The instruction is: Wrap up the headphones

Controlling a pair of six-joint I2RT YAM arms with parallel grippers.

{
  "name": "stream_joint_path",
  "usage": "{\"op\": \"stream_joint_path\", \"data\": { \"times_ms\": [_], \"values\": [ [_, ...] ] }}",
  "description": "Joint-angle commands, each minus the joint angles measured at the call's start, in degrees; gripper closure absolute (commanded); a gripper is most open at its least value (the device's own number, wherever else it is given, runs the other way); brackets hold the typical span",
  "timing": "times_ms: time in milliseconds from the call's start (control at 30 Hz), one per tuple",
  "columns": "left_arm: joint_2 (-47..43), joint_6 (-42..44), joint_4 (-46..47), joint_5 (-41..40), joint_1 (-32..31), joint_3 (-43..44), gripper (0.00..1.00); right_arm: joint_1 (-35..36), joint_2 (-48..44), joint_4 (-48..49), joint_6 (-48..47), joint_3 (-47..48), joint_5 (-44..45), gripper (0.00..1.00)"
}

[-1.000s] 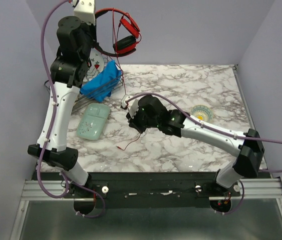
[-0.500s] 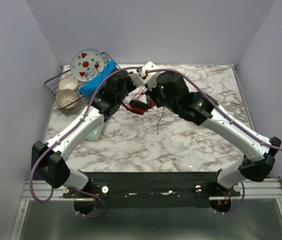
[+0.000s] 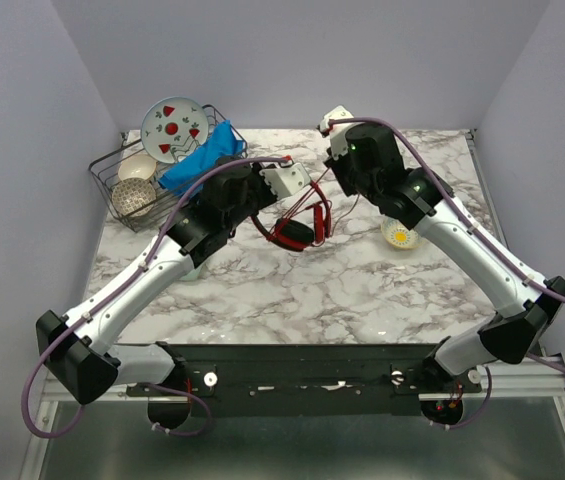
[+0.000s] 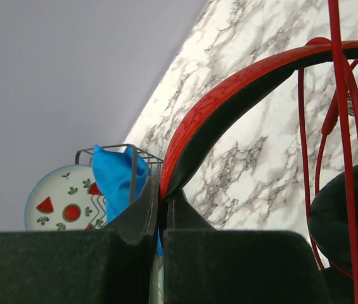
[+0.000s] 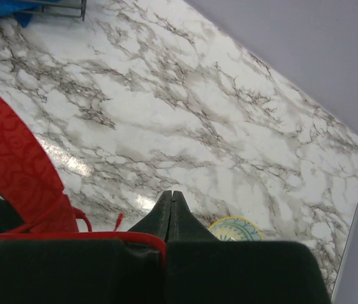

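The red headphones hang at mid-table between my two arms. My left gripper is shut on the black-lined red headband; its closed fingertips pinch the band's lower end. A black ear pad and loops of the thin red cable show to the right. My right gripper is above and behind the headphones. Its jaws are shut, with the red cable running into them at their base. The headband lies at the left of the right wrist view.
A wire dish rack stands at the back left with a watermelon-pattern plate, bowls and a blue cloth. A small yellow patterned dish sits on the marble table right of the headphones. Walls enclose three sides.
The right gripper has drawn back and to the right with the cable, uncovering the small dish. The left gripper and headphones have moved well down, right and nearer.
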Motion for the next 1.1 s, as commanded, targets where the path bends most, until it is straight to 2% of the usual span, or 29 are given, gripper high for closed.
{"op": "stream_joint_path", "data": {
  "times_ms": [0, 133, 267, 300, 400, 500, 633, 700, 900, 1067],
  "values": [
    [-3.14, -4.08, -10.13, 5.01, -0.81, 1.20, 1.00, -3.83, -4.61, 4.30, -8.99, -4.35, -4.08, 0.99],
    [-4.63, -8.30, -12.86, 5.62, -0.81, 4.53, 1.00, -5.94, -7.15, 6.76, -7.76, -9.69, -8.28, 0.99],
    [-5.25, -13.13, -16.55, 9.56, -0.81, 8.58, 1.00, -6.91, -11.11, 15.97, -6.01, -16.48, -17.42, 0.97],
    [-5.34, -15.06, -17.25, 12.01, -0.90, 9.63, 1.00, -7.00, -11.81, 17.48, -5.05, -17.45, -22.48, 0.91],
    [-5.52, -20.15, -19.28, 14.58, -0.81, 14.99, 1.00, -7.00, -11.21, 22.75, -1.98, -20.26, -31.89, 0.79],
    [-5.34, -23.33, -19.89, 14.41, -0.90, 20.35, 1.00, -7.00, -9.54, 27.06, 3.02, -21.32, -37.02, 0.72],
    [-4.47, -26.32, -20.42, 13.80, -0.90, 26.76, 1.00, -7.09, -8.04, 34.96, 9.63, -23.95, -44.31, 0.67],
    [-4.03, -27.55, -20.51, 12.83, -0.90, 28.53, 1.00, -7.00, -7.69, 38.84, 13.04, -25.27, -46.08, 0.62],
    [-2.44, -31.50, -20.42, 9.50, -0.81, 33.89, 1.00, -7.00, -6.63, 45.17, 18.07, -28.00, -48.81, 0.59],
    [-0.86, -31.86, -20.25, 6.25, -0.81, 37.76, 1.00, -7.09, -8.04, 46.84, 18.96, -33.79, -46.01, 0.58]
  ]
}}
